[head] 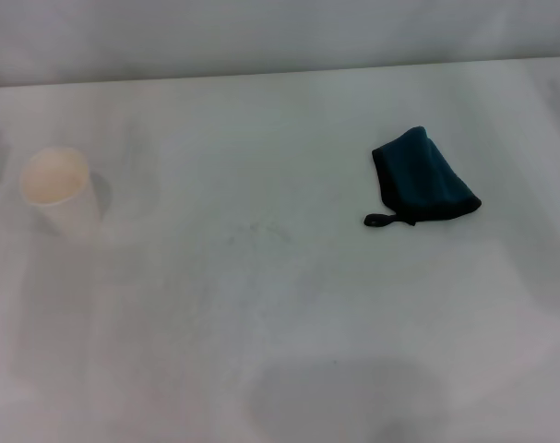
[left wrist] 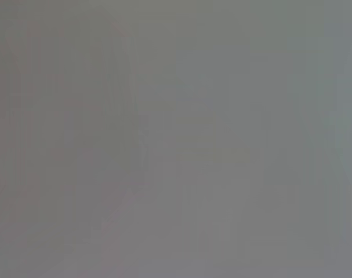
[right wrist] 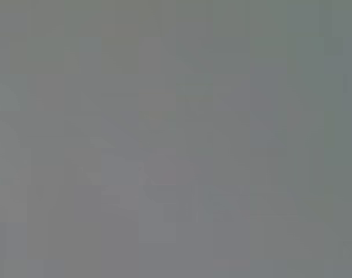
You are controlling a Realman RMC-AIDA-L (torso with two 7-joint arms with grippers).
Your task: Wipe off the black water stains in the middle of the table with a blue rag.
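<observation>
The blue rag lies folded on the white table at the right of the head view, its black loop tag sticking out toward the middle. No black blob of water stain shows; only faint grey specks mark the middle of the table. Neither gripper nor arm shows in the head view. Both wrist views show only plain grey with nothing to make out.
A white paper cup stands upright at the left of the table. The table's far edge meets a pale wall. A soft grey shadow lies on the near part of the table.
</observation>
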